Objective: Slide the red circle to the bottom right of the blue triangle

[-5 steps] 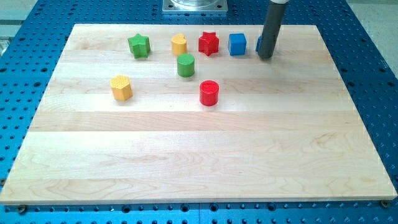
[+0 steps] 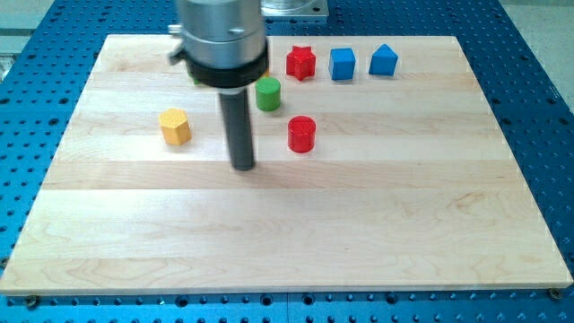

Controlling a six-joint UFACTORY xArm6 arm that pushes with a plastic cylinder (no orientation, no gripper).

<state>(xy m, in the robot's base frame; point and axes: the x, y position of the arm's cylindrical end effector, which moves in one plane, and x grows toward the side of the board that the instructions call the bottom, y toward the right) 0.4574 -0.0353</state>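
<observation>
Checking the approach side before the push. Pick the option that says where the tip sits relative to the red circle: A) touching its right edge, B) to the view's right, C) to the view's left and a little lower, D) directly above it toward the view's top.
C: my tip stands apart from the red circle, to the view's left and slightly toward the view's bottom.

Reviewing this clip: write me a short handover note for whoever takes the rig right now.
My tip rests on the board, left of and slightly below the red circle, not touching it. The blue triangle sits near the top right, beside the blue square. Done: nothing visible; the red circle is well down-left of the triangle. Left: push it rightward to the triangle's bottom right.
</observation>
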